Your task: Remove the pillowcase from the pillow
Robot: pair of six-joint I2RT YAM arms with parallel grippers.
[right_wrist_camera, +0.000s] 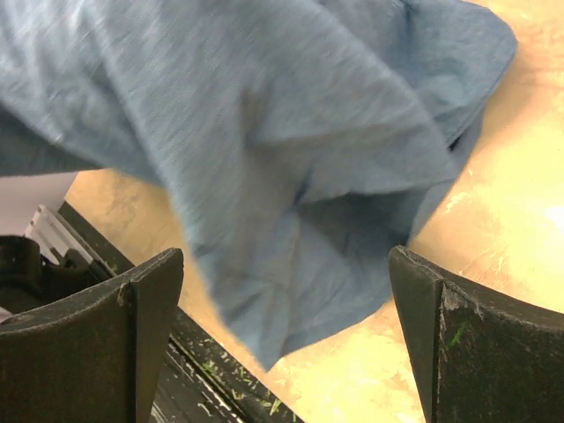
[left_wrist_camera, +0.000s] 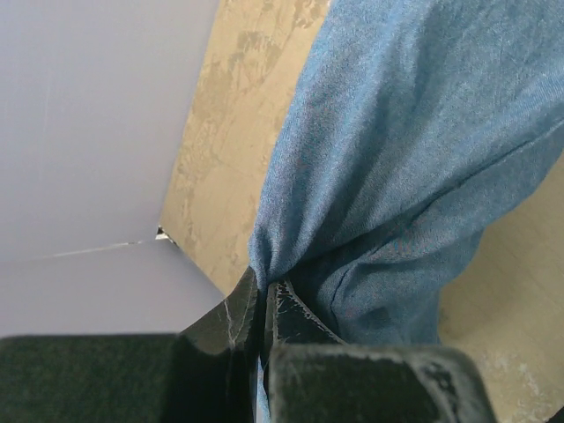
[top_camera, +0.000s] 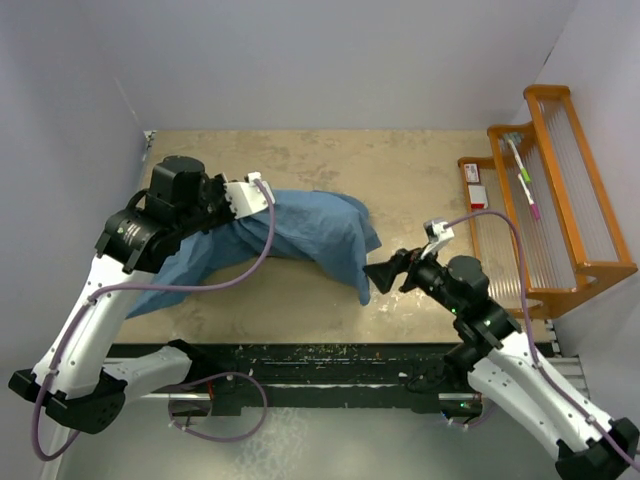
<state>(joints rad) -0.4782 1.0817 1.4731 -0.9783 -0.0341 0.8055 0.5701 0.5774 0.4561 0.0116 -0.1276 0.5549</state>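
Note:
The slate-blue pillowcase [top_camera: 300,235] hangs wrinkled over the tan table, lifted at its upper left and drooping to a corner at the lower right. My left gripper [top_camera: 268,195] is shut on a bunched fold of it; in the left wrist view the pillowcase [left_wrist_camera: 405,159] runs into the closed left gripper [left_wrist_camera: 263,282]. My right gripper [top_camera: 375,275] is open and empty, just right of the drooping corner. In the right wrist view the pillowcase [right_wrist_camera: 264,132] hangs ahead of the spread right gripper [right_wrist_camera: 284,260], not touching it. No cream pillow shows in any view.
An orange wooden rack [top_camera: 560,200] stands at the table's right edge with thin sticks on it. A small red-and-white box [top_camera: 476,190] lies on its lowest shelf. Grey walls close the left and back sides. A black rail [top_camera: 330,365] runs along the table's near edge.

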